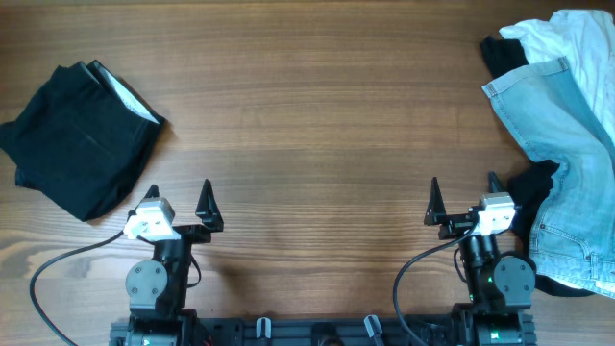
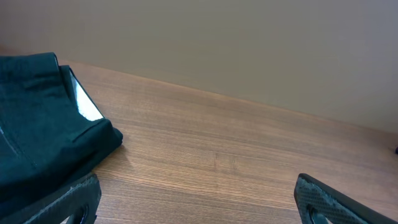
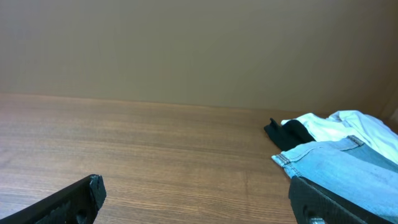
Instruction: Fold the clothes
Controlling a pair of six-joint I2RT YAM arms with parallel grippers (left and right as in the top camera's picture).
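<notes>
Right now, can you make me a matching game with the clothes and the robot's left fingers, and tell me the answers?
Column one:
1. black garment
2. jeans
3. white shirt
4. left fingers

Column two:
a. in the far right corner
b. folded, on the left side
c. spread open, holding nothing
d. light blue and crumpled

Pairs: 1-b, 2-d, 3-a, 4-c.

Matt wood table [image 1: 317, 115], denim jeans [image 1: 567, 154]
</notes>
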